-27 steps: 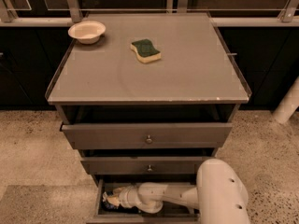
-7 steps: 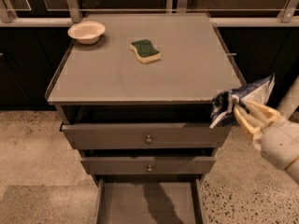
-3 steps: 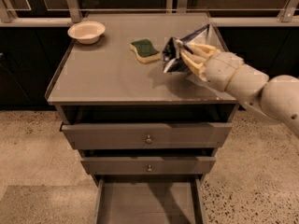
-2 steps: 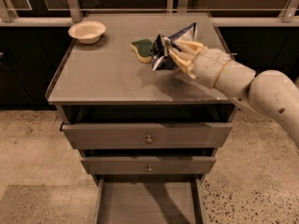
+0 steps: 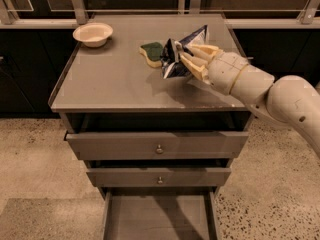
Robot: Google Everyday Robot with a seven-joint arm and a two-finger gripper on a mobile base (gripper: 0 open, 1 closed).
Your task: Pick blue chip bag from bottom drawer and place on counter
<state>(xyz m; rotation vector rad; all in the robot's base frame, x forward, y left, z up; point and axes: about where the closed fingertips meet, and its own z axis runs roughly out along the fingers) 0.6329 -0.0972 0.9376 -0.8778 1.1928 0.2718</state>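
Observation:
My gripper (image 5: 192, 59) reaches in from the right over the counter (image 5: 115, 79) and is opening around the blue chip bag (image 5: 181, 54), a crinkly dark-blue foil bag with silver patches. The bag hangs just above the counter's right half, next to the sponge. The bottom drawer (image 5: 157, 216) stands pulled open below, and its grey floor is bare.
A green-and-yellow sponge (image 5: 151, 51) lies on the counter just left of the bag. A cream bowl (image 5: 93, 34) sits at the counter's back left corner. Two knobbed drawers (image 5: 159, 146) are slightly open. Railings and dark cabinets run behind.
The gripper lifted the bag out of the bottom drawer, carried it up past the right side of the cabinet and leftward over the counter, towards the sponge. The drawer is now empty.

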